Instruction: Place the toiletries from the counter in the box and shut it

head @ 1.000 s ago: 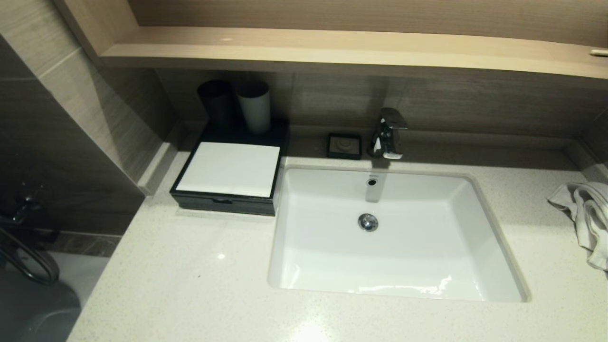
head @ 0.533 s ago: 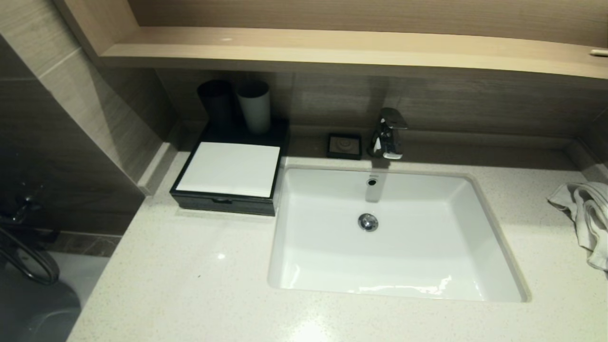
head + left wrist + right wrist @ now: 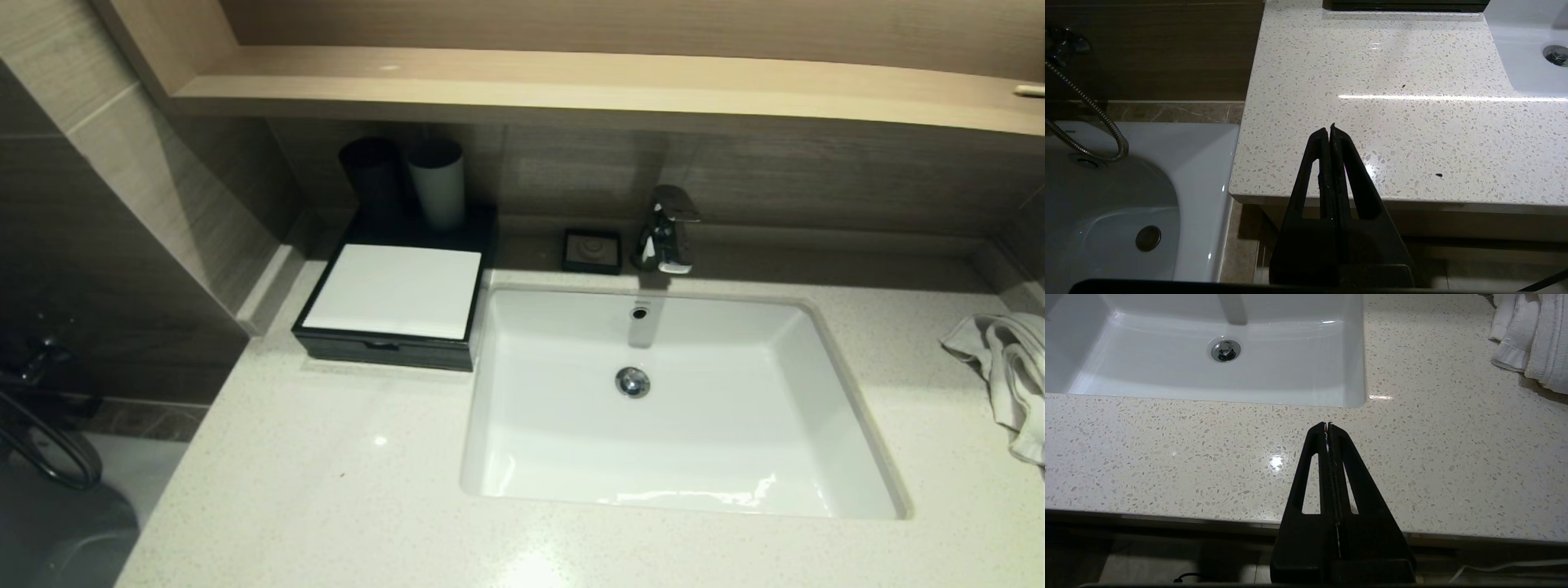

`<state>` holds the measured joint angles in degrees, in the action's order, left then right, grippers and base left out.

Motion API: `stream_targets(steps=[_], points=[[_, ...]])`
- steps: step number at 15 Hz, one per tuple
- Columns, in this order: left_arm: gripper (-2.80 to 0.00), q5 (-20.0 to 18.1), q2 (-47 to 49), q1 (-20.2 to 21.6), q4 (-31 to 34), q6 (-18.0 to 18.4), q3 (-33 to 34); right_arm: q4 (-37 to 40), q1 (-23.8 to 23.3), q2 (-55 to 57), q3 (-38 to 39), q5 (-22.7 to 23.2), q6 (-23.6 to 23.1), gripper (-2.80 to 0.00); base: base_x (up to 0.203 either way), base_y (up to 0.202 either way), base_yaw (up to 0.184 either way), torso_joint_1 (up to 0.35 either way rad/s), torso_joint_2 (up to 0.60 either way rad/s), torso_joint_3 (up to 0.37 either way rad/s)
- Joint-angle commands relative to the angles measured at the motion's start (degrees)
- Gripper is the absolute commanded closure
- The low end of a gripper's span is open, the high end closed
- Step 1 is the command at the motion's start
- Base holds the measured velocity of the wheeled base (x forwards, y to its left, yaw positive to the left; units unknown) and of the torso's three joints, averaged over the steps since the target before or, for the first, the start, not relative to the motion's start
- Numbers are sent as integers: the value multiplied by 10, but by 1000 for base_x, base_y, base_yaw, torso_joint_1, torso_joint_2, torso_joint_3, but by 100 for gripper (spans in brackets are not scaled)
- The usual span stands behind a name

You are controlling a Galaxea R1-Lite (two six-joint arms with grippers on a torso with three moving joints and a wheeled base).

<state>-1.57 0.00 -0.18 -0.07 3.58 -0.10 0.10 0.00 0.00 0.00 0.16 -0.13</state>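
Note:
The black box [image 3: 392, 298] with its white top panel sits at the back left of the speckled counter [image 3: 326, 457], drawer front pushed in. No sachets show in any view. My left gripper [image 3: 1329, 130] is shut and empty, held over the counter's front left corner. My right gripper [image 3: 1327, 426] is shut and empty, held over the counter's front edge, in front of the sink's right corner. Neither gripper shows in the head view.
The white sink [image 3: 563, 457] is inset mid-counter, with a chrome tap [image 3: 668, 229] behind it. A dark cup [image 3: 371, 175] and a pale cup [image 3: 438, 184] stand on the back of the box. A black soap dish [image 3: 592, 250] sits by the tap. A crumpled white towel [image 3: 1008, 367] lies at the right edge. A bathtub [image 3: 1126, 196] lies left of the counter.

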Motion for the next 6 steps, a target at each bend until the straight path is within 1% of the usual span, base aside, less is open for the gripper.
stream_targets(steps=[1,6], points=[[0,0,1,0,0,0,0,0,0,1,0,0,0,0,0,0,0,0,0,0],[0,0,1,0,0,0,0,0,0,1,0,0,0,0,0,0,0,0,0,0]])
